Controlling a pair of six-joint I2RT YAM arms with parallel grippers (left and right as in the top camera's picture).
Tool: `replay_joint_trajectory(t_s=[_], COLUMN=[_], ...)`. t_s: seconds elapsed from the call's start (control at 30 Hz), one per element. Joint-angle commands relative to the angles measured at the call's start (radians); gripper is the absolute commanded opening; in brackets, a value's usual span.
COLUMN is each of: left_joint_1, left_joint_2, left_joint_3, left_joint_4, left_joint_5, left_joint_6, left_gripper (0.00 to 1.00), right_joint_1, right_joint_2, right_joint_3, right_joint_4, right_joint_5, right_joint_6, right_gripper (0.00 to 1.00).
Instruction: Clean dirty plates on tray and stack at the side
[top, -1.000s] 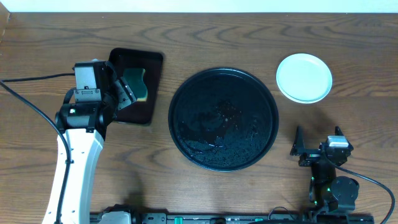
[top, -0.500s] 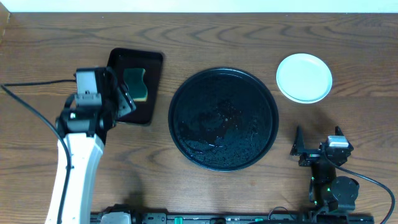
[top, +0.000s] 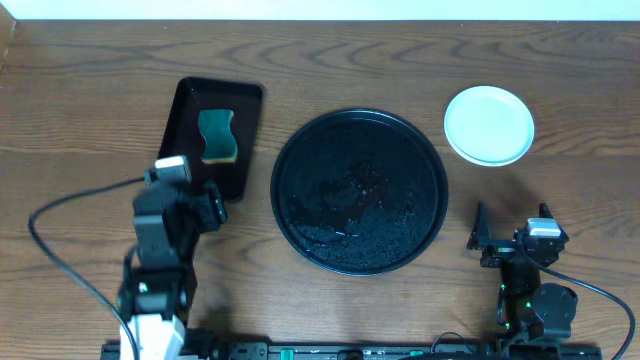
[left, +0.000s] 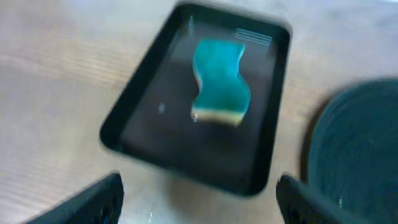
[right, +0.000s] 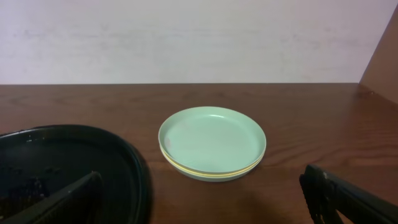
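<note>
The plates (top: 489, 124) sit in one stack on the table at the back right, a mint plate on top; the right wrist view (right: 212, 142) shows a pale yellow rim in the stack. The round black tray (top: 360, 190) lies in the middle, wet, with no plate on it; its edge shows in the right wrist view (right: 62, 162) and the left wrist view (left: 354, 149). My left gripper (top: 207, 208) (left: 199, 205) is open and empty, just in front of the rectangular tray. My right gripper (top: 510, 228) (right: 205, 205) is open and empty, in front of the stack.
A small rectangular black tray (top: 190, 120) (left: 124, 124) at the back left holds a teal sponge (top: 218, 135) (left: 219, 81). A cable loops from my left arm above the table at the front left. The wall runs along the far edge.
My left arm has pulled back from the rectangular tray toward the table's front edge, leaving the sponge in that tray. The right arm has not moved.
</note>
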Motion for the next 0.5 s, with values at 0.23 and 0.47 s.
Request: replay_joint_trajectory(t_s=[0.23,0.47], left_joint_1=[0.004,0.004], left_joint_2=[-0.269,-0.379], left_joint_3=[-0.351,-0.434], left_joint_4=[0.325,0.401], left_joint_5=[0.047,0.07], left_joint_6=[0.032,0.032], left_gripper=[0.79,0.79], right_joint_1=[0.009,0.009], right_joint_2=[-0.007,-0.007], right_joint_3=[-0.004,-0.004], right_joint_4=[0.0,0.0], right_joint_5=[0.006,0.006], right_joint_6=[-0.015,-0.015], right_gripper=[0.99,0.99])
